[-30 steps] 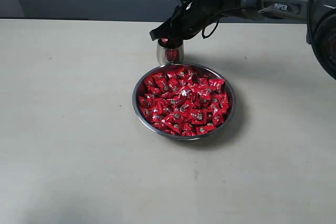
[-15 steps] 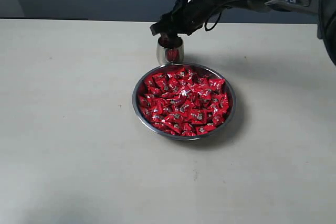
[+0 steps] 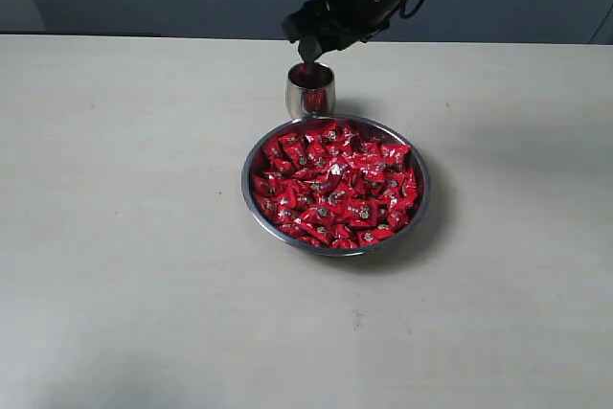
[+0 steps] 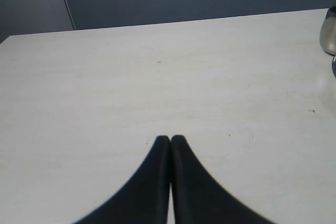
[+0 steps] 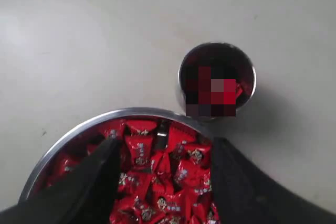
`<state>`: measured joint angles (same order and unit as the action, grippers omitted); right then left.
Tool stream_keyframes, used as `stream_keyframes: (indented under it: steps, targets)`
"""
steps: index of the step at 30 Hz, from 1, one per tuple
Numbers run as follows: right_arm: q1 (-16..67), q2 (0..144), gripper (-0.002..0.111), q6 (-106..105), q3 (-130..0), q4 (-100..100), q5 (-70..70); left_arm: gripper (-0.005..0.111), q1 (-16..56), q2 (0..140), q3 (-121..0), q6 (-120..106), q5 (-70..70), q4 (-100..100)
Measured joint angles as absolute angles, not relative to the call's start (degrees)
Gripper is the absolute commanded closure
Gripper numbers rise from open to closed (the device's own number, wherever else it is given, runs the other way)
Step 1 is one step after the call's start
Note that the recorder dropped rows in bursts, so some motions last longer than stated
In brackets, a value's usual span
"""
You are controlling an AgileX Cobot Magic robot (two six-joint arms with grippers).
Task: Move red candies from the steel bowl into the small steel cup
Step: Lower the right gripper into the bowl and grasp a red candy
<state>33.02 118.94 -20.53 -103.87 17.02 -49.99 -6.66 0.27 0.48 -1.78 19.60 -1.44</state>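
Right gripper (image 5: 163, 149), half open and empty, hangs above the cup (image 3: 310, 93) just beyond the bowl's (image 3: 247, 189) far rim. Left gripper (image 4: 170, 140), tips pressed together, hangs over the table (image 4: 131, 77).

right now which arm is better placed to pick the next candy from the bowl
Right. The right gripper hangs just above the small steel cup, next to the steel bowl, fingers open toward the red candies. The left gripper is shut, off to the side.

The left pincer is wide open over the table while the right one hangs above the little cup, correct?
No: the left pincer is shut, tips pressed together, as the left wrist view shows. The right pincer does hang above the small steel cup.
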Motion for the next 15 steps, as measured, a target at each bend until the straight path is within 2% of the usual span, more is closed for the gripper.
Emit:
stream_keyframes:
  steps: [15]
  targets:
    - [37.96, 118.15, 0.057, -21.71, -90.41, 15.33, -50.92, 0.106, -6.66, 0.27, 0.48, -1.78, 19.6, -1.44]
